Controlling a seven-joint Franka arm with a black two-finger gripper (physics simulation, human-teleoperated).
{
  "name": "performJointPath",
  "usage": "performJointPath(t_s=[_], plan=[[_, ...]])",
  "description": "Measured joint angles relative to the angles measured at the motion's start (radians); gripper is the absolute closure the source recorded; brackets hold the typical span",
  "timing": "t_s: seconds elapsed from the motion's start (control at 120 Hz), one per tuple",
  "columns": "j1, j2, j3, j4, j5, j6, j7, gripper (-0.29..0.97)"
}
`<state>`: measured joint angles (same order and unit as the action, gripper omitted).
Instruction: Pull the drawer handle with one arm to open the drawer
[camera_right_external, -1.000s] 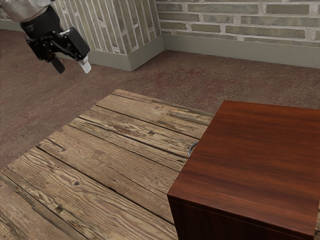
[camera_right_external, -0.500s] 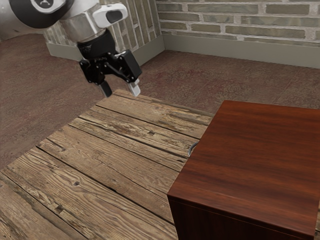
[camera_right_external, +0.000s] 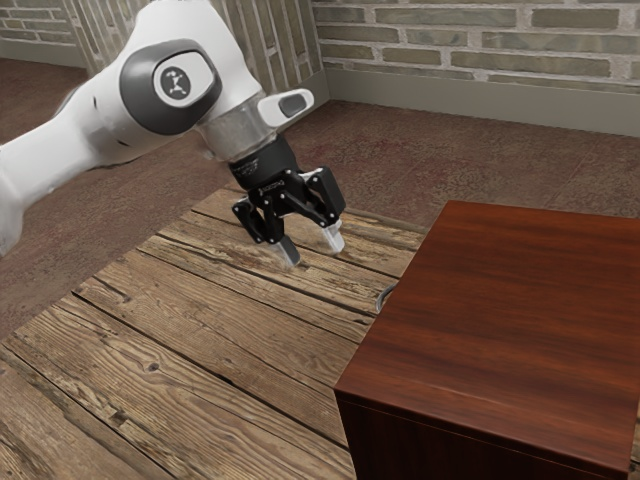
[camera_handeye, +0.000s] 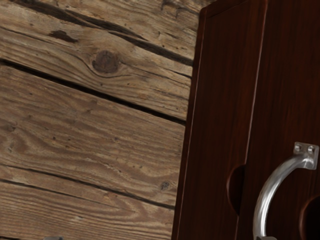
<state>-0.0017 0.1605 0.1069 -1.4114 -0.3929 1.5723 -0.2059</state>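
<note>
**Arm** (camera_right_external: 150, 100). White, jointed, entering from the exterior view's left and bent down over the surface.

**End effector** (camera_right_external: 313, 248). Black, two-fingered, and held just above the planks. The fingers pointed down and toward the cabinet, spread apart with nothing between them. It was near the cabinet's front but touched nothing. I judged the spread to be readiness to straddle the handle.

**Surface** (camera_right_external: 200, 330). Weathered wooden planks, cracked and knotted. It carried the cabinet on the exterior view's right.

**Cabinet** (camera_right_external: 510, 320). Dark reddish wood, box-shaped, standing on the planks. Its front faced the arm, which put the handle within reach.

**Drawer** (camera_handeye: 220, 125). Plain front panel of the same wood. I could make out no gap between it and the cabinet, so I judged it not yet opened.

**Handle** (camera_handeye: 272, 195). A curved silver bar fixed to the drawer front by a small screwed plate. It bowed away from the wood, presumably to leave room for a finger behind it. From the side, a sliver of it peeped past the cabinet's top edge (camera_right_external: 386, 295), well apart from the fingers.

**Stage.** Approach, by my reckoning, with no grip made. The next move would call for lining the fingers up on either side of the bar, closing them, then drawing straight back from the cabinet.

**Risks.** A fingertip could strike the panel, or the cabinet could slide on the planks.
</note>
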Motion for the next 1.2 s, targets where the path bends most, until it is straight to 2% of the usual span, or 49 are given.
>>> performJointPath(t_s=[0.1, 0.217, 0.467, 1.2], plan=[[-0.009, 0.004, -0.003, -0.024, -0.003, 0.062, -0.012, 0.25], [-0.023, -0.036, -0.012, -0.112, -0.046, 0.147, -0.008, 0.31], [-0.03, -0.068, -0.033, -0.2, -0.11, 0.267, 0.035, 0.42], [-0.037, -0.081, -0.075, -0.284, -0.168, 0.302, 0.121, 0.6]])
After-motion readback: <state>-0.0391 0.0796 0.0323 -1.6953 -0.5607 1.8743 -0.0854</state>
